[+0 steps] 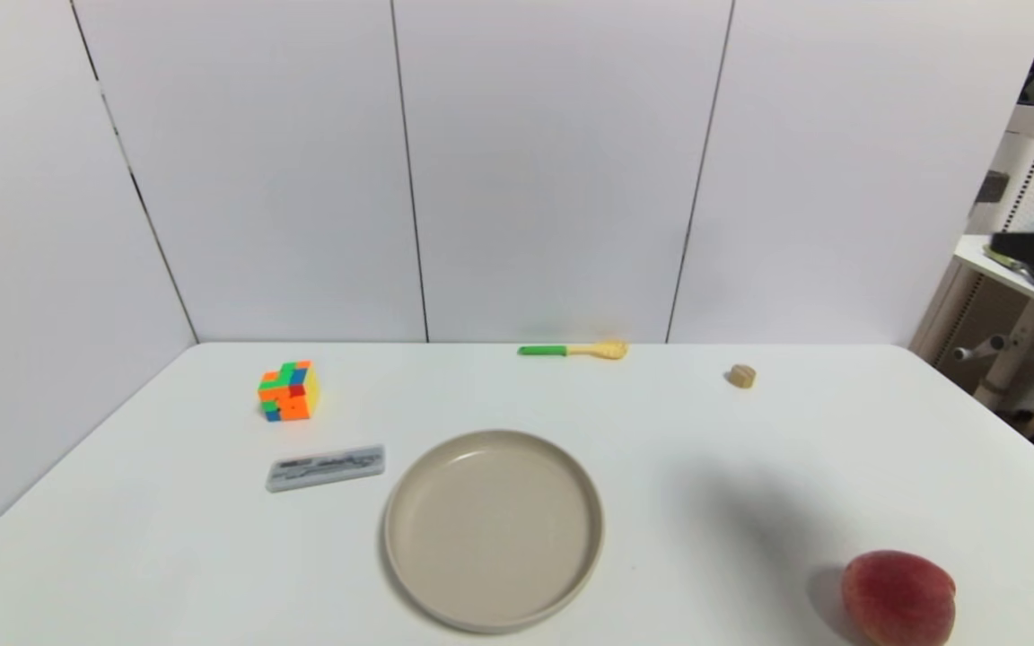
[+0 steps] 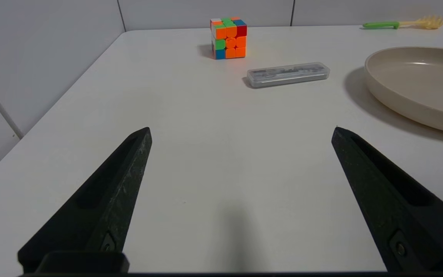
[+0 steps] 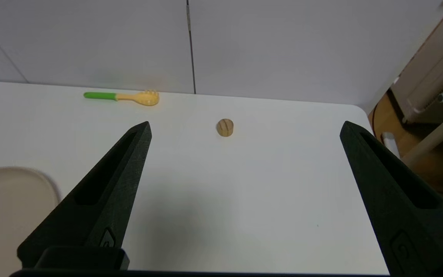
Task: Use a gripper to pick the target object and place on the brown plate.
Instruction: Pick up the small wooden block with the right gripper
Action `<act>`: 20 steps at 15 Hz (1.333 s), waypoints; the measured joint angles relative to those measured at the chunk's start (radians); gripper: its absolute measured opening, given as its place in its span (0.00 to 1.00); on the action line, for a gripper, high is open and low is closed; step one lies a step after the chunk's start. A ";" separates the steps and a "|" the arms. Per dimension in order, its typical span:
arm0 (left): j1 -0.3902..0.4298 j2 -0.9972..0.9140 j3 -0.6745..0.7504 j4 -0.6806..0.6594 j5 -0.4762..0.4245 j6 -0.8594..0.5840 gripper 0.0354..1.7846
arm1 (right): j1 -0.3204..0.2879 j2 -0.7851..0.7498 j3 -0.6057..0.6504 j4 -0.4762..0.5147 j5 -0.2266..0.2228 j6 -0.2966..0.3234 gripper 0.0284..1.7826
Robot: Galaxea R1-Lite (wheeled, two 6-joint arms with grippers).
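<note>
Right gripper (image 3: pixel 244 129) is spread wide and aimed at the target object (image 3: pixel 225 127), lined up for a grab. The left gripper (image 2: pixel 240 130) sits open and idle beside the brown plate (image 2: pixel 398 100).

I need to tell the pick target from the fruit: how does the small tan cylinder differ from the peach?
The tan cylinder is tiny; the peach is far larger. The cylinder is pale tan with grooves across its face; the peach is red and smooth. The cylinder lies far back on the table's right, beyond the brown plate; the peach sits at the near right edge. Both rest on the table, untouched by either tool.
</note>
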 joint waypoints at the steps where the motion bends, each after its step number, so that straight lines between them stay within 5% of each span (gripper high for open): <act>1: 0.000 0.000 0.000 0.000 0.000 0.000 0.94 | -0.003 0.131 -0.128 0.060 0.000 -0.002 0.95; 5: 0.000 0.000 0.000 0.000 0.000 0.000 0.94 | -0.013 0.581 -0.539 0.300 0.007 -0.013 0.95; 8: 0.000 0.000 0.000 0.000 0.000 0.000 0.94 | -0.012 0.833 -0.735 0.427 0.017 -0.021 0.95; 11: 0.000 0.000 0.000 0.000 0.000 0.000 0.94 | -0.008 0.975 -0.790 0.437 0.083 -0.040 0.95; 20: 0.000 0.000 0.000 0.000 0.000 0.000 0.94 | 0.018 1.113 -0.802 0.348 0.082 -0.042 0.95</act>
